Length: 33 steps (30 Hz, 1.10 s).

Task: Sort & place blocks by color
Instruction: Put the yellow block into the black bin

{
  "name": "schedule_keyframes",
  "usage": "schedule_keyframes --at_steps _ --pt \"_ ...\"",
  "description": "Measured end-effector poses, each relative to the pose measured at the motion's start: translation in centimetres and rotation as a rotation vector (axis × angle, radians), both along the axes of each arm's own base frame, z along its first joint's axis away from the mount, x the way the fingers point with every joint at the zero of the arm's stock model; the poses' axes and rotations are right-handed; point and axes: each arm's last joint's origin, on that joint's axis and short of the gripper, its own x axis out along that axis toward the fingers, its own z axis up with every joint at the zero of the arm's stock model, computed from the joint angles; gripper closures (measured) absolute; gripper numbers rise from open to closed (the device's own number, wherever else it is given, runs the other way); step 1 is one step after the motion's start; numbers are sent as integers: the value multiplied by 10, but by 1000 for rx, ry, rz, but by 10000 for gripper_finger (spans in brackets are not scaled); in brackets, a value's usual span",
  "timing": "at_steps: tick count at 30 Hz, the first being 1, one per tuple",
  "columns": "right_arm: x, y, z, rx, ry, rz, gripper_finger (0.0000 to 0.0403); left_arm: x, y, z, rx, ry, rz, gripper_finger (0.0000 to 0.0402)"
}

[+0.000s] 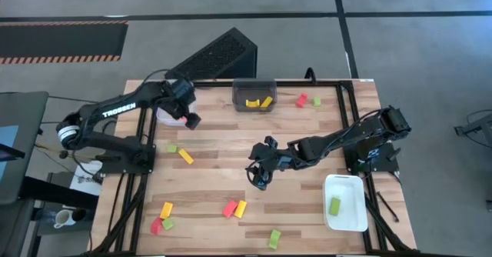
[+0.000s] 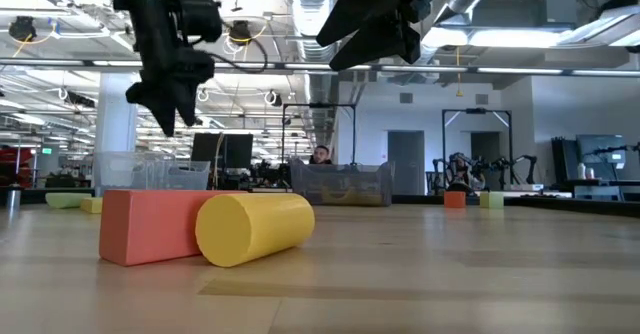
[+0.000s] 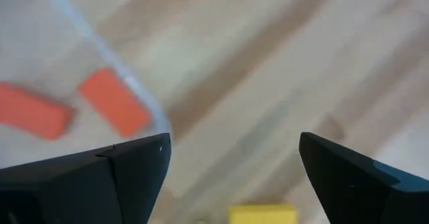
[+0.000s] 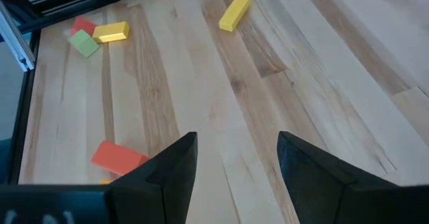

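Both jaws are held open and empty: left gripper (image 1: 192, 121) by the clear tray (image 1: 167, 115), right gripper (image 1: 260, 176) mid-table. Blocks are scattered; a yellow block (image 1: 185, 155) lies diagonally.

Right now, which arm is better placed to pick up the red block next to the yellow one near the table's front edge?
Right, probably. The right gripper hangs open near the red block; the left gripper is farther away.

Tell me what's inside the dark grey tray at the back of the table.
Two yellow blocks lie inside the dark grey tray. Nothing else shows in it; the low view's smoky plastic wall blurs its contents.
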Motion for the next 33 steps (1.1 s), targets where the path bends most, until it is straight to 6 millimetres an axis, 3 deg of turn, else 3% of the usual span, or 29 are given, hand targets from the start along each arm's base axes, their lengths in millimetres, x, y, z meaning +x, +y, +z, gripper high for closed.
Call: schedule_keyframes --at_steps 9,14,17,21,29,33 --pt "0 1 0 0 0 3 175 23 -79 12 2 -59 -259 90" --pt "0 1 0 0 0 4 175 26 -129 5 9 -22 -460 90" --pt "0 1 0 -1 0 4 175 22 -147 -3 15 19 -588 90" --pt "0 0 0 -1 -3 3 175 21 -153 -18 26 135 -720 90" --pt "0 1 0 -1 0 6 175 44 -149 -66 66 432 -1072 90" --pt "-2 6 0 -8 4 24 175 50 -147 -87 119 590 -1165 90"
